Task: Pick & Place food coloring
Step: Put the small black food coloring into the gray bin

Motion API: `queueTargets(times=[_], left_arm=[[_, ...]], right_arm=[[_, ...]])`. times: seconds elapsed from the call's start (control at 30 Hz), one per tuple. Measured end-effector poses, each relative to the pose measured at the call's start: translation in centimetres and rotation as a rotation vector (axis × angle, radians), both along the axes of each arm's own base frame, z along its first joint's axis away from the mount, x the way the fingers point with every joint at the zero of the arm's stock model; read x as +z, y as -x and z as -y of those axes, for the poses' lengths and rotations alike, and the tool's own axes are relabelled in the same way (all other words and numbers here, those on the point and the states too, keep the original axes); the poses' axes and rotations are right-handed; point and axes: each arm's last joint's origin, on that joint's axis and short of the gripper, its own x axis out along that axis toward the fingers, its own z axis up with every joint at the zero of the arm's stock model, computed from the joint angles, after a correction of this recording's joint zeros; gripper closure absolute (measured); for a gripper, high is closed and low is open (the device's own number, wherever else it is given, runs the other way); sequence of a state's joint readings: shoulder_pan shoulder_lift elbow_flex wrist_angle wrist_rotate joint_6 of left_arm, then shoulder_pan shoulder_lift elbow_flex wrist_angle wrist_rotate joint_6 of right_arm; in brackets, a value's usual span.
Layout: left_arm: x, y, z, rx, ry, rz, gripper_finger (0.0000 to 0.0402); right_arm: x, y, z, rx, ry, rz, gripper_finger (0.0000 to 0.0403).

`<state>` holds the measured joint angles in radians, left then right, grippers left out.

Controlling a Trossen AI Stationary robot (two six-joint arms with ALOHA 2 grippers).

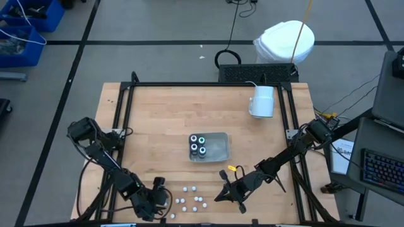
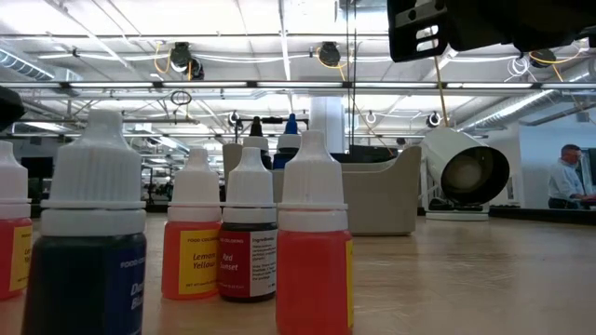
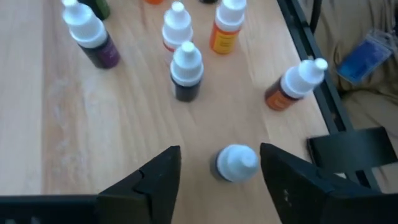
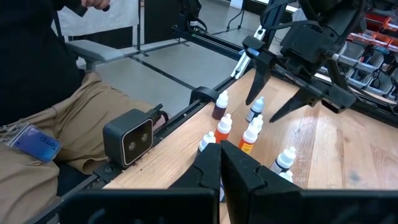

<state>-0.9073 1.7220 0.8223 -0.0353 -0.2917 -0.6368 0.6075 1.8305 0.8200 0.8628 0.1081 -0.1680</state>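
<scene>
Several small white-capped dropper bottles (image 1: 191, 197) stand upright on the wooden table near its front edge; the low view shows them close up, red (image 2: 314, 261), yellow (image 2: 193, 251) and dark blue (image 2: 88, 251). My left gripper (image 3: 219, 154) slants down over them, open. One bottle (image 3: 235, 164) stands between its fingers, with a gap on each side. Four dropper bottles sit in the grey tray (image 1: 219, 148) at mid-table. My right gripper (image 4: 221, 163) hangs shut just right of the bottles, holding nothing.
A white cylinder sits tilted at the far right. A black frame rail (image 3: 323, 93) runs along the table's front edge beside the bottles, with a small camera box (image 4: 129, 140) on it. A person in tan trousers (image 4: 74, 118) sits just beyond that edge.
</scene>
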Motion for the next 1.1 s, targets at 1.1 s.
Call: queueTargets(times=[1.1], left_arm=[[9.1,-4.4,0.9,-0.142,-0.262,-0.016,0.0336]], right_arm=[[3.8,1.9,0.6,0.033,0.026,0.100,0.0403]])
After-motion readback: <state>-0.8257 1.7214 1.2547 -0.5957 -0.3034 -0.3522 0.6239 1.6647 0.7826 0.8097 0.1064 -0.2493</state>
